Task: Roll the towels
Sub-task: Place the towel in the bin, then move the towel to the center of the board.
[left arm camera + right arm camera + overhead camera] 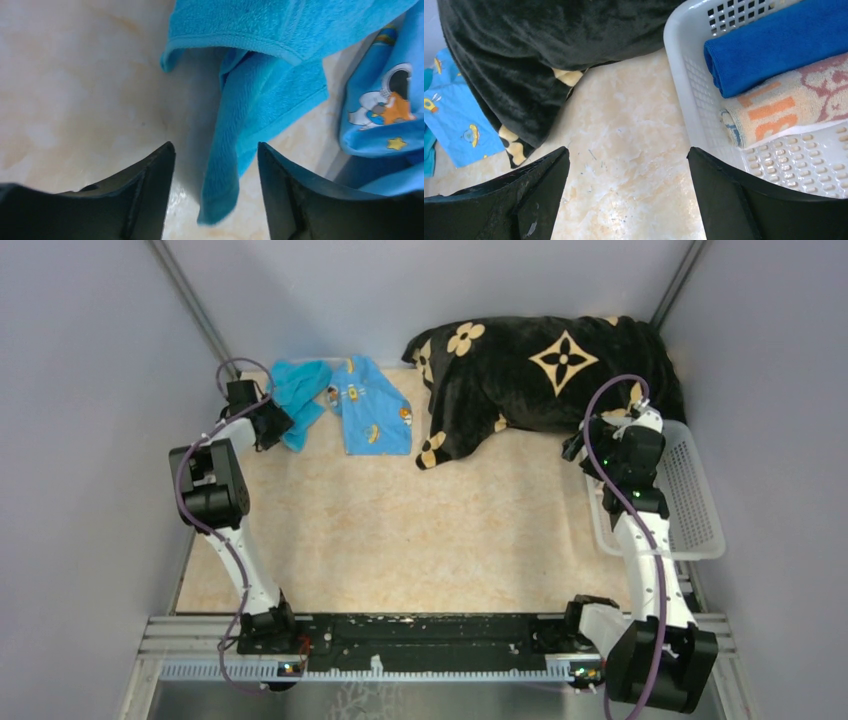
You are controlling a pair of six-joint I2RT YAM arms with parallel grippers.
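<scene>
Two towels are already rolled and lie side by side in the white basket (700, 520) at the right: the dark blue towel (774, 45) and the striped towel (784, 107). Two more wait at the far left of the bench (420, 540): the turquoise towel (265, 95), all bunched up, and just right of it the cartoon towel (372, 412), lying mostly flat. The big black blanket (540, 375) sits at the far side, and one corner of it comes close to the cartoon towel. The left pincer (215, 150) hangs over the turquoise towel with its jaws wide apart. A floppy end of the towel lies in the gap, but nothing is pinched. The right pincer (628, 155) is wide open too, holding nothing, over bare bench beside the basket. I think the job now is to grab the turquoise towel. It would be best to pinch one edge or corner, not the whole lump, then pull it to the open middle of the bench so it spreads flat. The right pincer could help hold a corner down. Take care not to catch the cartoon towel next door.
</scene>
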